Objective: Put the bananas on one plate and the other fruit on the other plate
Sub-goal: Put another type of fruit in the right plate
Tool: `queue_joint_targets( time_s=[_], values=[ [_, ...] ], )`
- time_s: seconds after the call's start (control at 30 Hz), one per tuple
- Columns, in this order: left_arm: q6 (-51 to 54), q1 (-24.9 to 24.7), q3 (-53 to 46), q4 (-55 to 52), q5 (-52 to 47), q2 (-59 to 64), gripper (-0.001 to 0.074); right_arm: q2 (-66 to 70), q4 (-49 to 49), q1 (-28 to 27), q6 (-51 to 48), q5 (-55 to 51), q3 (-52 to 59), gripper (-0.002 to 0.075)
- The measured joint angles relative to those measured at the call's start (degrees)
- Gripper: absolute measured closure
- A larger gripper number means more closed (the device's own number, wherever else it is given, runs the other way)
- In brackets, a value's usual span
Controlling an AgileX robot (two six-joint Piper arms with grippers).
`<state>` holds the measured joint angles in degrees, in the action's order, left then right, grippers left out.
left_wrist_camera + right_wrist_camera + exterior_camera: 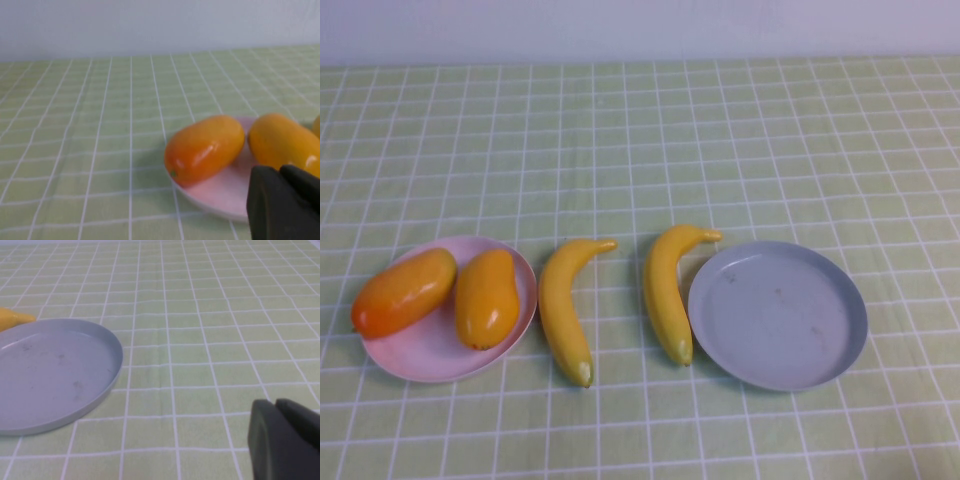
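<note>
High view: on the green checked worktop [740, 130] we list a pink plate [420, 350] at left bearing two orange fruits [487, 297], a grey-blue plate [777, 315] at right, bare, and two bananas [565, 305] lying on the cloth between them.

Left wrist view: we note the left gripper [282, 202] just beside the pink plate, jaws closed, holding nothing.

Right wrist view: right gripper [285, 440] over the cloth near the grey-blue plate, jaws closed, empty.
</note>
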<state>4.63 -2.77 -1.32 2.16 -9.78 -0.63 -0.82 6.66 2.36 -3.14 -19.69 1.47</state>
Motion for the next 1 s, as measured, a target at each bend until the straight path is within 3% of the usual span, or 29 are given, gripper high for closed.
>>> queue_joint_targets(
  time_s=[0.27, 1.0],
  values=[
    [-0.44, 0.00, -0.08, -1.46, -11.63, 0.00, 0.0735, 0.00, 0.00, 0.00, 0.00, 0.00, 0.00, 0.0743],
    [-0.57, 0.00, -0.08, -1.68, -11.72, 0.00, 0.0735, 0.00, 0.00, 0.00, 0.00, 0.00, 0.00, 0.0743]
  ],
)
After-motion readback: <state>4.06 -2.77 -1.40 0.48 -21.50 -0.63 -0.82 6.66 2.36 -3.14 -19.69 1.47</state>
